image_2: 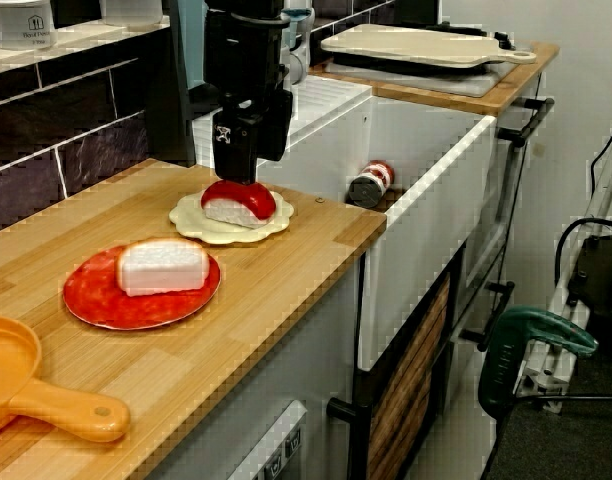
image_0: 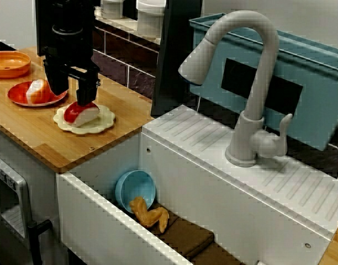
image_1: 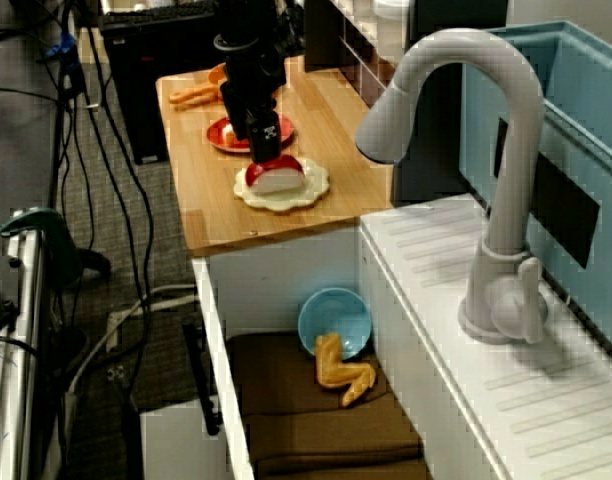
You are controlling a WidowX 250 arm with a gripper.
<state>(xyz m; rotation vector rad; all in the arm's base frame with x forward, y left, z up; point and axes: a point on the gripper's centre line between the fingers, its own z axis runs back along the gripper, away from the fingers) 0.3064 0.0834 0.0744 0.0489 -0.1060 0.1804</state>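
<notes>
While red plate (image_2: 86, 302) and cream plate (image_2: 189, 219) bear one sushi each, parted, empty jaws touch the red-topped sushi (image_2: 238, 201).

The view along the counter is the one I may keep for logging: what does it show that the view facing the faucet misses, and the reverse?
Only along the counter: a can in the sink, a cutting board. Only facing the faucet: the faucet, a blue bowl, a toy chicken piece. Both: the gripper at the red-topped sushi on its cream plate, a red plate.
</notes>
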